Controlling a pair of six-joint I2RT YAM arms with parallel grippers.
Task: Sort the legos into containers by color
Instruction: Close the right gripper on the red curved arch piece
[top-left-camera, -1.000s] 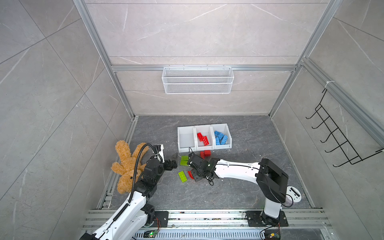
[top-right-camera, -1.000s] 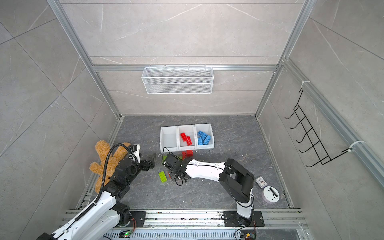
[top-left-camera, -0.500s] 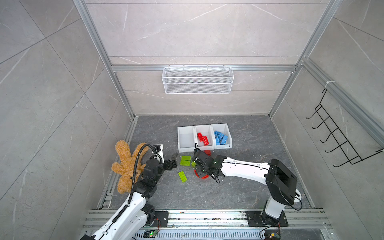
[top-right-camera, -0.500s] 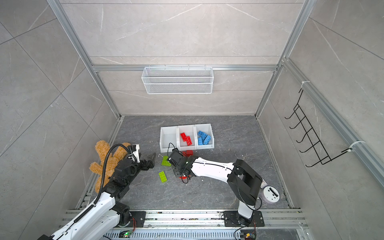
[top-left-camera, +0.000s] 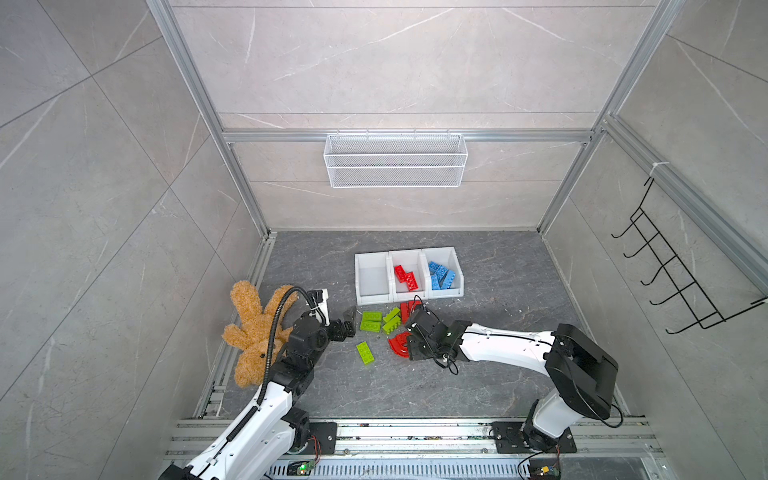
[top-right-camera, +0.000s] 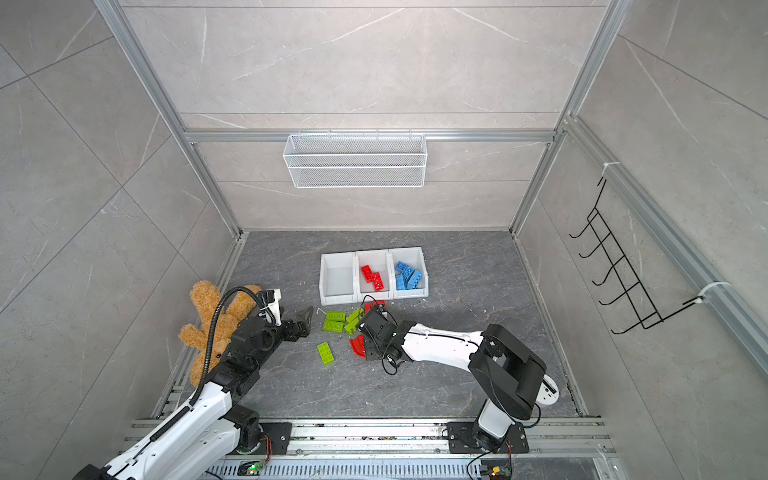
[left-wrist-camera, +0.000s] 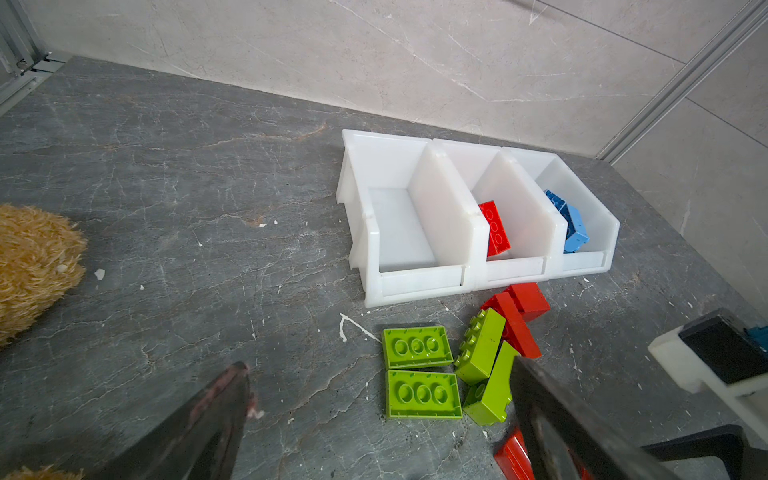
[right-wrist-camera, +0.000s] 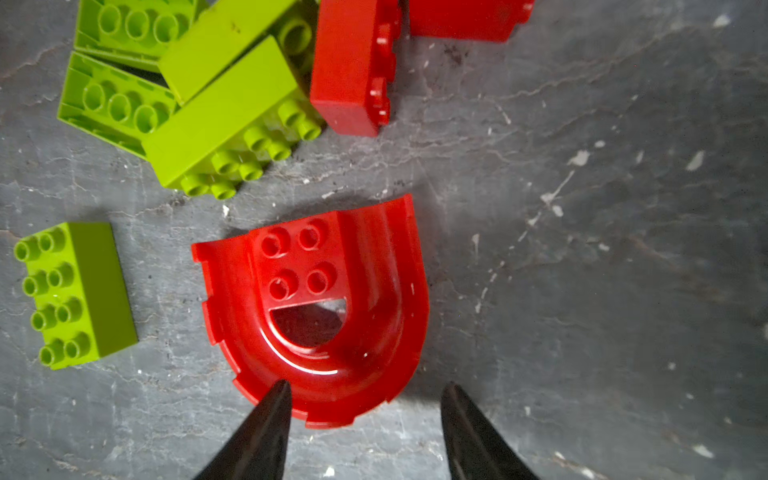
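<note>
1. The legos (top-left-camera: 371, 322), chunky plastic bricks with bumps in green, red and blue, are partly on the dark grey floor (top-left-camera: 415, 395) and partly in the white plastic bins (top-left-camera: 372, 297).
2. Far left, a fluffy brown plush toy (top-left-camera: 253, 328) lies on the floor by the wall.
3. Just beside it is the left gripper (top-left-camera: 350, 322). Its two black fingers (left-wrist-camera: 208, 415) are spread wide apart and hold nothing. It hovers near the green bunch.
4. Next come four green bricks (left-wrist-camera: 417, 347) in a bunch. Two lie flat, hollow side up, touching side by side. Two more lie tipped on their sides against each other.
5. One more green brick (top-left-camera: 365, 352) lies alone, bumps up, closer to the robot's base.
6. Behind the bunch, the three bins stand joined in a row. The middle bin holds red bricks (top-left-camera: 406, 276). The right bin holds blue bricks (top-left-camera: 441, 276).
7. Two more red bricks (left-wrist-camera: 528, 301) lie on the floor just in front of the middle bin, right next to the green bunch.
8. The big red arch piece (right-wrist-camera: 324, 316) lies flat on the floor, four bumps up, near the green bunch.
9. The right gripper (right-wrist-camera: 368, 384) is low over the arch's round edge. Its fingers (right-wrist-camera: 469, 424) are apart and do not squeeze the arch. One tip is at the rim, and the other is over bare floor beside it.
</note>
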